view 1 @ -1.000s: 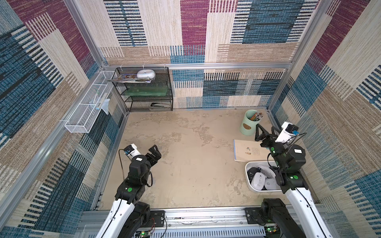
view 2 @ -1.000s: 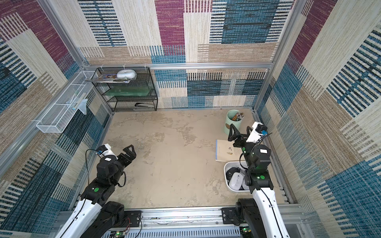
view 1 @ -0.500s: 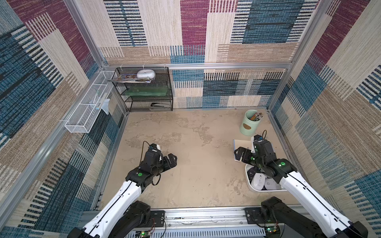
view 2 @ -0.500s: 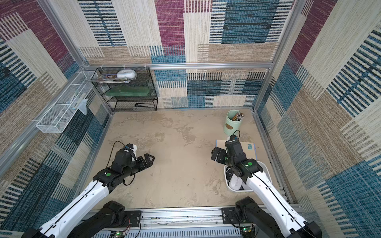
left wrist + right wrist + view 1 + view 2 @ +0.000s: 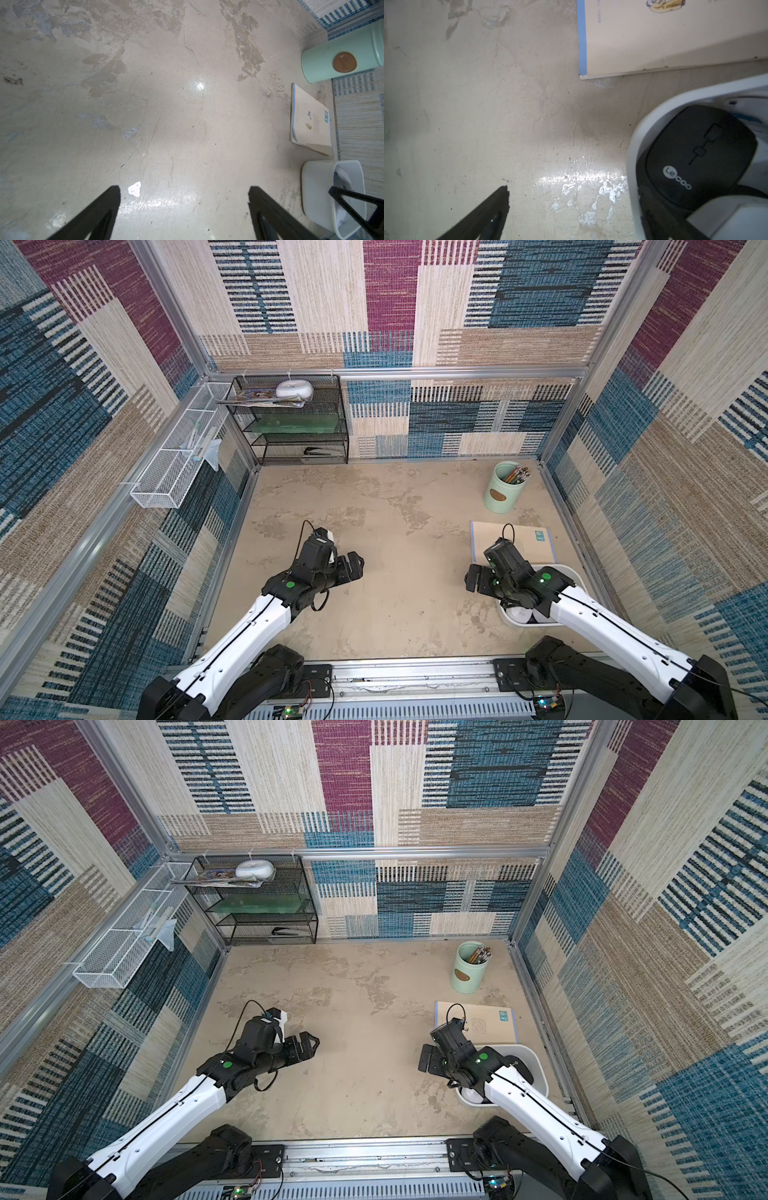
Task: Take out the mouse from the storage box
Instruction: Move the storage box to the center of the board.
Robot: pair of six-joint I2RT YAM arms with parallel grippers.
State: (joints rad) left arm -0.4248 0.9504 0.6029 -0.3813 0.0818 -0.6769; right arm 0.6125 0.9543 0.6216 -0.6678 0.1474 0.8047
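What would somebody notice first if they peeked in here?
Probably the colourful patchwork walls all around, then the left end effector and right end effector, both open and facing each other across the beige floor. Beside the right one sits a white box with a black mouse inside, and a mint pencil cup stands farther back.

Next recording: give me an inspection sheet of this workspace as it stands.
Surface: beige tabletop, stained and patchy, glossy in spots.
Job's things: storage box at the right edge, black mouse inside; the right arm covers much of it.
Clutter: mint pencil cup, notebook, black mesh shelf, white wire basket.
Claws: left claw open over bare tabletop; right claw open beside the box's rim, holding nothing.
Cables: a thin black cable loops at each wrist, free of objects.
Surroundings: woven patchwork walls, aluminium frame.
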